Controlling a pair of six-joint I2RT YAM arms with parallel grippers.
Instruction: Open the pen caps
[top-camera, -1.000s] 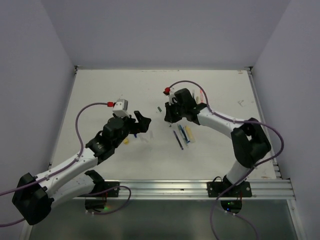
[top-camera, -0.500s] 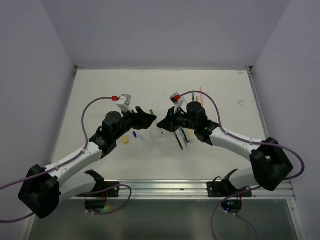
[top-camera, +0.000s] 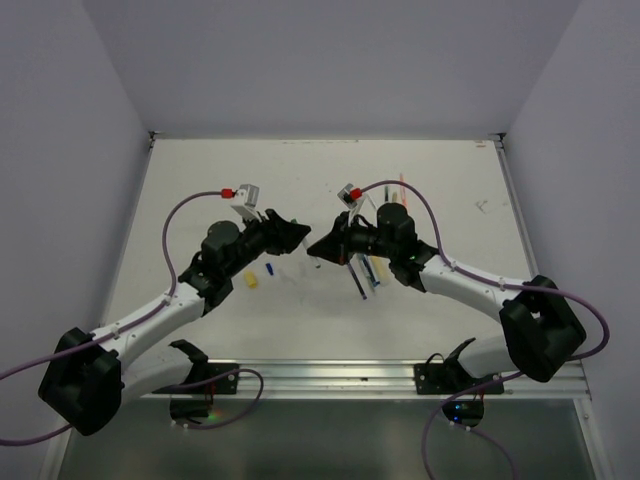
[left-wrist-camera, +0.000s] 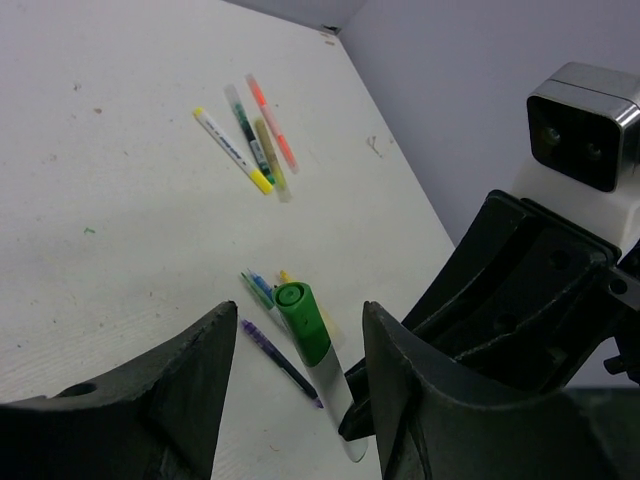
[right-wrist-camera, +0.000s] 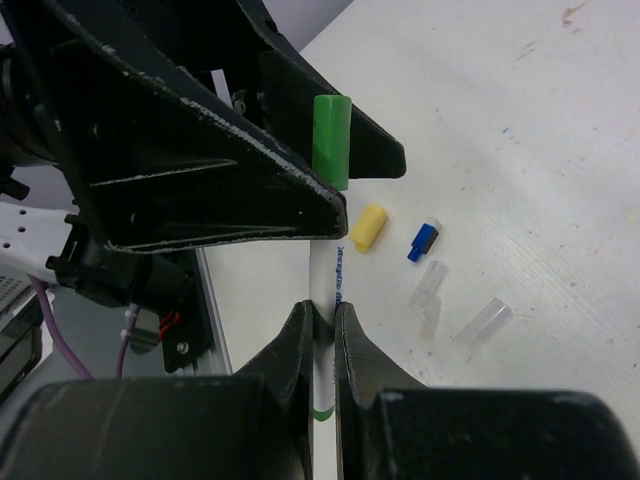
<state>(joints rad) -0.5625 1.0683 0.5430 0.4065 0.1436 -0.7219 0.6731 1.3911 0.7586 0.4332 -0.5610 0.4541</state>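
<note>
My right gripper (right-wrist-camera: 322, 318) is squeezed tight on the white body of a pen (right-wrist-camera: 328, 265). The pen sticks out toward my other arm. Its green cap (right-wrist-camera: 331, 140) sits on the tip. My left gripper (left-wrist-camera: 298, 318) has its jaws partway apart, one on each side of that green cap. From my left wrist I see a little gap on both sides, so I think they are not touching it, but it is hard to be sure. Both grippers meet up above the table (top-camera: 200, 180), near its middle. Down on the table lie a yellow cap (right-wrist-camera: 368, 226), a blue cap (right-wrist-camera: 424, 238) and two clear caps (right-wrist-camera: 430, 290). A purple pen (left-wrist-camera: 280, 362) lies on the table under the green cap. A bunch of pens (left-wrist-camera: 255, 140) lies farther off, side by side
</note>
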